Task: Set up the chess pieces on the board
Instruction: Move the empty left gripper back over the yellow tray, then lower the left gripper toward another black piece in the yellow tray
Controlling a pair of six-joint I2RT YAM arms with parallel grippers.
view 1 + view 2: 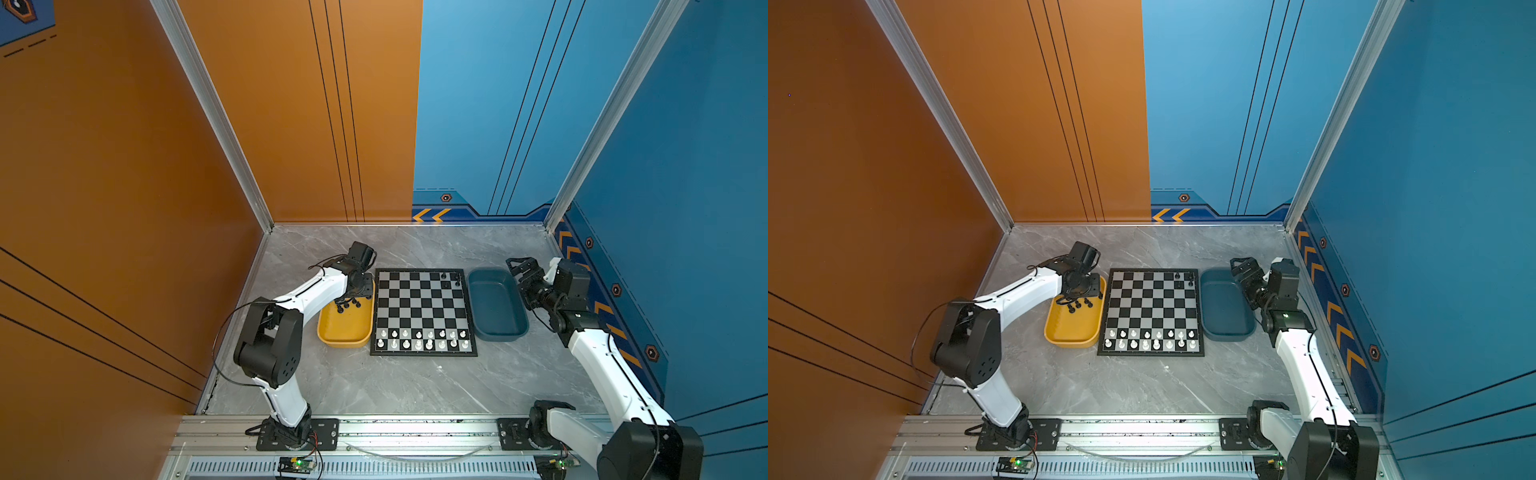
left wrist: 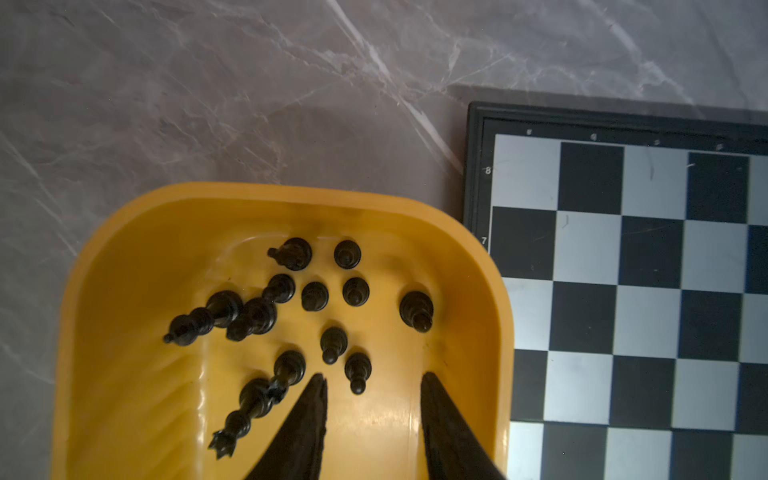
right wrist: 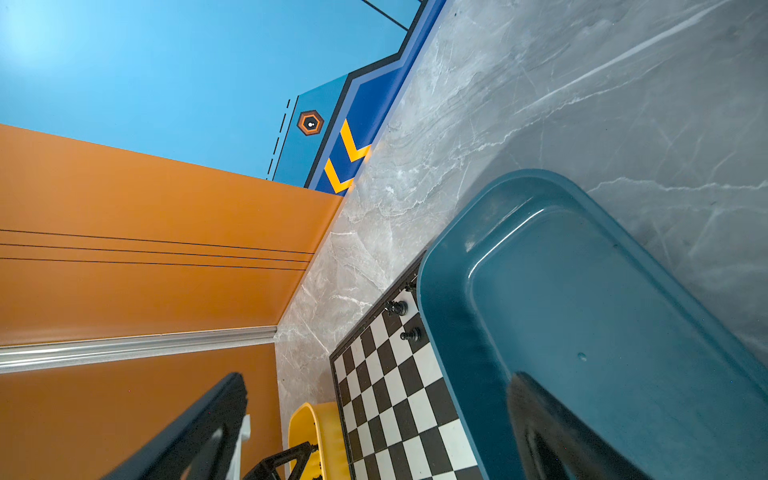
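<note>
Left gripper (image 2: pixel 372 378) fingertips sit closest to my wrist lens. The jaws are parted and empty, hovering above the tray with no pawn between them yet, as far as I can tell. Below them the loose black chess pieces (image 2: pixel 314 296) crowd one end of the yellow tray (image 2: pixel 124 257); they all stand upright.

I judge them feather-light, hard and glossy, so they would squirt out of a sloppy pinch. I'd close across the narrow stem under the head.

Taking the board (image 1: pixel 422 311) as my dial in both top views:
- The yellow tray lies at 9 o'clock.
- A few black ones already stand near 1 o'clock.
- White chessmen (image 1: pixel 422 338) fill the 6 o'clock rows.
- The dark blue tray (image 1: pixel 496 307) sits at 3 o'clock.

Beyond it the right gripper (image 1: pixel 519 266) hangs with jaws apart, holding nothing.
</note>
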